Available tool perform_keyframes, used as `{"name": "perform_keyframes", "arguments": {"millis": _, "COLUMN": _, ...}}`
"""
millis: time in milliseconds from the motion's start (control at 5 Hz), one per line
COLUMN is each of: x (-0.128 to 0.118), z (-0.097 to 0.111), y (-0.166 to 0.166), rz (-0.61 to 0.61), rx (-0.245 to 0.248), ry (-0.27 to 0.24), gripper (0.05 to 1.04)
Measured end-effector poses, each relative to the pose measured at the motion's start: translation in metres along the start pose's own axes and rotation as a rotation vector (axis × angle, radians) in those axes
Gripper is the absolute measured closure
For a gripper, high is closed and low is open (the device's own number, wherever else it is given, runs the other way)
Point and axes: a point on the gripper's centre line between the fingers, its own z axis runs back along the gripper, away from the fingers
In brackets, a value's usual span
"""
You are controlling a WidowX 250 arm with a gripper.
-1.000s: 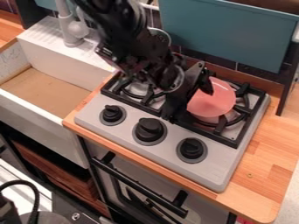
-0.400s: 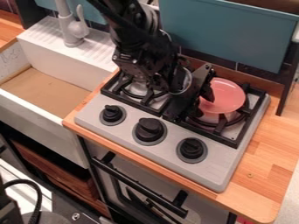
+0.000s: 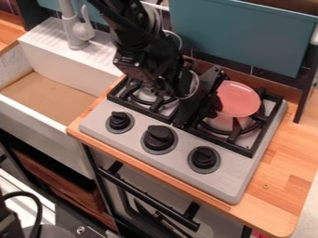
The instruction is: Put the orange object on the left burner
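Cable (image 3: 38, 204), black and looped, lies at the lower left, nearest the camera. To its right a black bar handle (image 3: 148, 196) slants across the front below the hob. Above the handle runs the wooden edge of the bench (image 3: 273, 211), and on the bench sits the grey hob (image 3: 227, 182) with three black knobs along its near side: the right knob (image 3: 203, 158), the middle knob (image 3: 159, 138) and the left knob (image 3: 119, 121), as the view shows them. The white sink (image 3: 43, 123) stands to the left of the hob, its bottom brown.

Behind the knobs are two burners under black grates. The right burner (image 3: 233, 131) is partly covered by the task's thing, a round, salmon-pink dish (image 3: 237, 98), which sits above the right grate, its broad face towards the camera. The left burner (image 3: 148, 96) is partly behind the black arm (image 3: 140, 42), which comes in from the top edge.

The pincer (image 3: 200, 104) is over the middle of the hob, at the dish's left edge. It is pinching the dish.

Farther back, a pale tap (image 3: 74, 29) rises behind the sink at the upper left, and a blue-green panel (image 3: 243, 35) spans the upper right behind the hob.
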Motion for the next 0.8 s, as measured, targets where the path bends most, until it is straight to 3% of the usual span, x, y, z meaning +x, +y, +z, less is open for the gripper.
{"name": "perform_keyframes", "arguments": {"millis": 800, "x": 0.001, "z": 0.034, "y": 0.052, "rz": -0.118, "rx": 0.052, "ry": 0.099, "gripper": 1.030}}
